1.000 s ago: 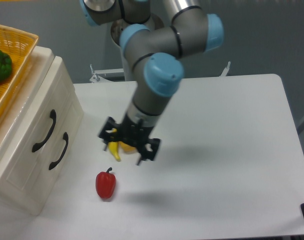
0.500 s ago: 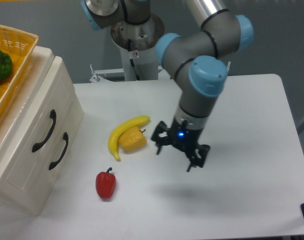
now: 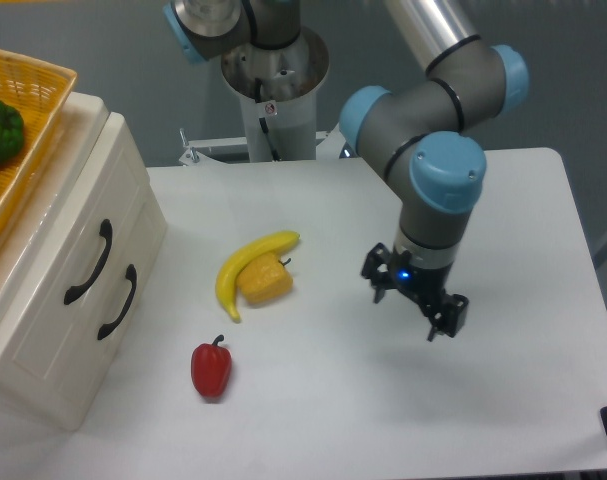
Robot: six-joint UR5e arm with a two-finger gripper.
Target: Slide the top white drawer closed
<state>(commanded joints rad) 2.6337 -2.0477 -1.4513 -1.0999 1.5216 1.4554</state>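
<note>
The cream-white cabinet [image 3: 53, 330] stands at the left edge. Its top white drawer [image 3: 78, 215] has a curved black handle [image 3: 90, 262], and its front sits flush with the lower drawer front, which has its own black handle [image 3: 117, 301]. My gripper [image 3: 413, 302] hangs open and empty above the table, right of centre, far from the drawers.
A yellow wicker basket [image 3: 28, 90] with a green pepper [image 3: 1, 130] rests on the cabinet top. A banana [image 3: 248, 265], a yellow pepper [image 3: 265, 281] and a red pepper [image 3: 211, 368] lie on the white table [image 3: 503, 400]. The robot base [image 3: 273, 80] stands at the back.
My gripper has moved to the right, from above the banana to the table's right-centre. The drawers and the fruit have not moved.
</note>
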